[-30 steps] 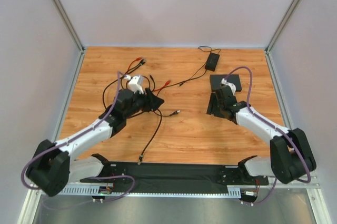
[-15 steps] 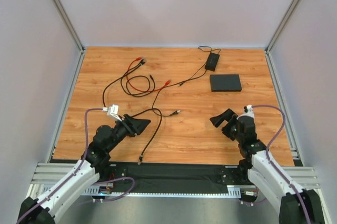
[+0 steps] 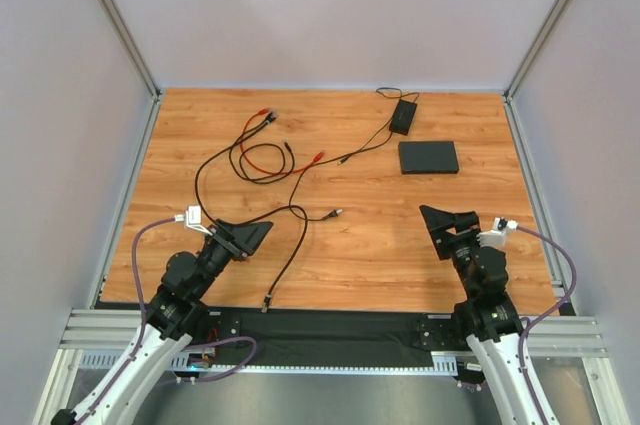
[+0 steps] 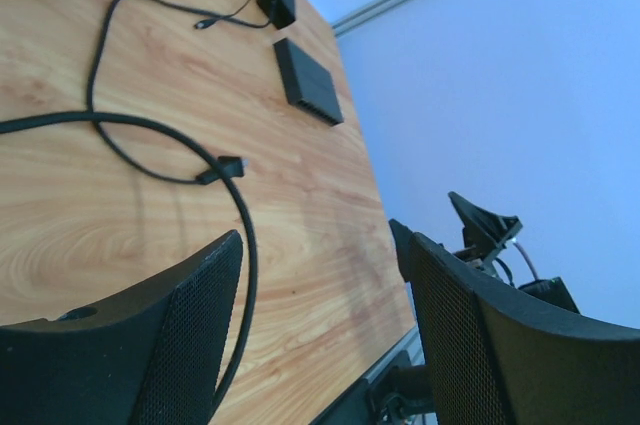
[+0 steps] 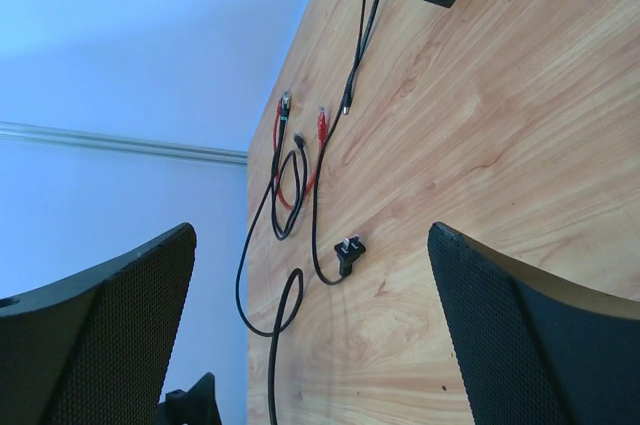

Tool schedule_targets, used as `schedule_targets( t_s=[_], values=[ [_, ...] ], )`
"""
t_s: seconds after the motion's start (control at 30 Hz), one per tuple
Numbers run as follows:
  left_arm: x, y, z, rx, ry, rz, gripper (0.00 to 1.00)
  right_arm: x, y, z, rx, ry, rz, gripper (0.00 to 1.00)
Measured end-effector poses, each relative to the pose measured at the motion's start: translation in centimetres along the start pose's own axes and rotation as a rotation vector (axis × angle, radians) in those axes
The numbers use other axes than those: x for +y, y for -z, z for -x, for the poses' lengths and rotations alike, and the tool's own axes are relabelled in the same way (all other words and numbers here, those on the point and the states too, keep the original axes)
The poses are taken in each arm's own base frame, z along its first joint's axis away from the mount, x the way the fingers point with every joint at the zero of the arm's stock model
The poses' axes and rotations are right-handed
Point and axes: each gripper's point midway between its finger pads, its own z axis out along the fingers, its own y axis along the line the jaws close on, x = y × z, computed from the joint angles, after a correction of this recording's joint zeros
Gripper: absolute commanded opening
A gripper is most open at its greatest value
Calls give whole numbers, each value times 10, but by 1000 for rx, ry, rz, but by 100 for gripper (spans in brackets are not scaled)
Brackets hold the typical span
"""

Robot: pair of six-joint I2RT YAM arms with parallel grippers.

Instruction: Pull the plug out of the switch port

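Wood-grain surface (image 3: 380, 245), walled by pale panels (image 3: 330, 15), carries the flat matte-black rectangular switch (image 3: 428, 157) at its far right, near a smaller black adapter brick (image 3: 404, 116) with a thin cord (image 3: 365, 150). Left jaws and right jaws both gape wide above the near edge, well apart from the switch, gripping nothing.

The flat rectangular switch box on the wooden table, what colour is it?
The flat switch box is matte black, clearest in the top external view.
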Motion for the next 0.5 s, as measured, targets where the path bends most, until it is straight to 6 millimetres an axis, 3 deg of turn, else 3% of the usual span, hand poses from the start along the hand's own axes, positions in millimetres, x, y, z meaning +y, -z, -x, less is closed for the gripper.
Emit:
schedule_targets(
  t_s=[0.3,0.5],
  values=[
    [25,3,-11,37,35,110,75,-20,-5,-2,4,-11,-100,100],
    [27,3,-11,35,35,119,75,-27,-6,-4,12,-6,-130,100]
  ],
)
